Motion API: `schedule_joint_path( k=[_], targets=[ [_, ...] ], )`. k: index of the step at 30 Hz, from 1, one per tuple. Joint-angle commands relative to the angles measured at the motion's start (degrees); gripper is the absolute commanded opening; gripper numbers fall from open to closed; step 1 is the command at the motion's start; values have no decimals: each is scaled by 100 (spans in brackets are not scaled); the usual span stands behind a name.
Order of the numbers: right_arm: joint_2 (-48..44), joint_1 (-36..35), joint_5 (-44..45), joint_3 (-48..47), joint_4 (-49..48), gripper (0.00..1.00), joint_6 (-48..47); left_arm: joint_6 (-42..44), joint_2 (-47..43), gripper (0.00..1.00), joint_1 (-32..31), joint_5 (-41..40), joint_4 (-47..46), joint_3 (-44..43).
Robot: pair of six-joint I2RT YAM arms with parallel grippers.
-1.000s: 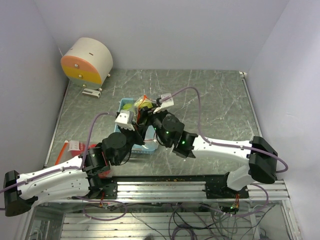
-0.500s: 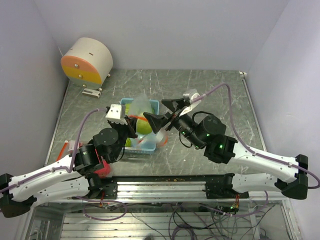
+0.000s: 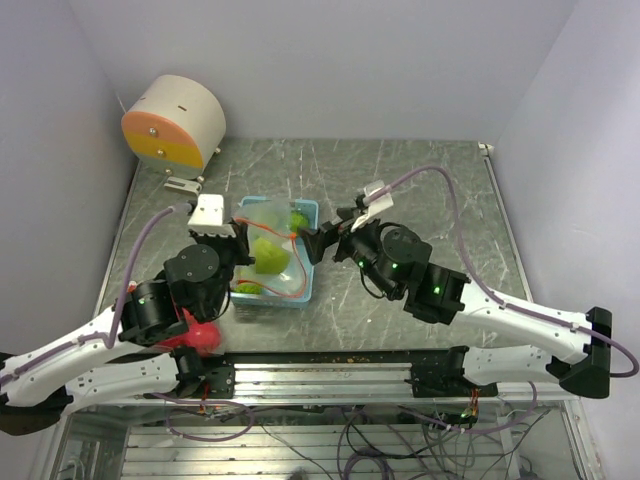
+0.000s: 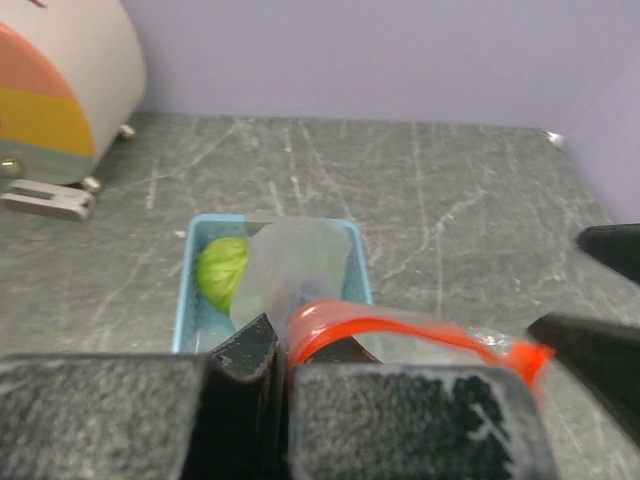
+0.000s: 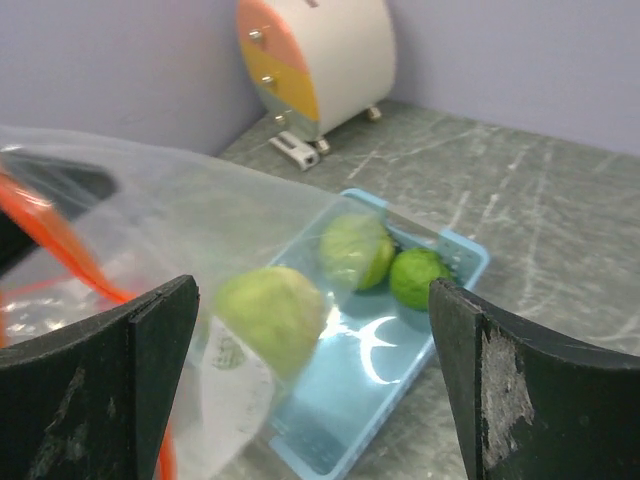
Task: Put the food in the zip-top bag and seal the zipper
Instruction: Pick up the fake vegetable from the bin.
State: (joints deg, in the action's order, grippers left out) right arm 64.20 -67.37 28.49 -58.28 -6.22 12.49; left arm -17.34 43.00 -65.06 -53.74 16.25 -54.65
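A clear zip-top bag (image 3: 270,240) with an orange-red zipper rim (image 4: 400,325) hangs over the light blue tray (image 3: 310,262). My left gripper (image 3: 238,255) is shut on the bag's rim, as the left wrist view (image 4: 281,355) shows. A smooth yellow-green piece of food sits inside the bag (image 5: 180,220). A cabbage piece (image 5: 355,250) and a green lime ball (image 5: 418,275) lie in the tray (image 5: 470,262). My right gripper (image 3: 320,243) is open and empty just right of the bag, its fingers (image 5: 540,400) wide apart.
A white drum with an orange and yellow face (image 3: 175,120) stands at the back left. A red object (image 3: 200,337) lies partly hidden under my left arm near the front edge. Walls close in on the left, right and back.
The two grippers, close together over the tray a second ago, have parted. The right one swung right and stands open. The left one drew back left, keeping hold of the bag.
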Motion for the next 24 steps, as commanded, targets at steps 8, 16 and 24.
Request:
schedule_joint_path(
  k=[8,16,24],
  targets=[
    [217,1153,-581,174,-272,94,809,-595,-670,7,7,-1874,2271,-447],
    [2462,1554,-1755,-1106,305,80,449,-855,-758,7,11,-1622,2668,-512],
    [4160,1592,-1559,-1894,696,78,310,-833,-1064,7,11,-1639,2770,-466]
  ],
)
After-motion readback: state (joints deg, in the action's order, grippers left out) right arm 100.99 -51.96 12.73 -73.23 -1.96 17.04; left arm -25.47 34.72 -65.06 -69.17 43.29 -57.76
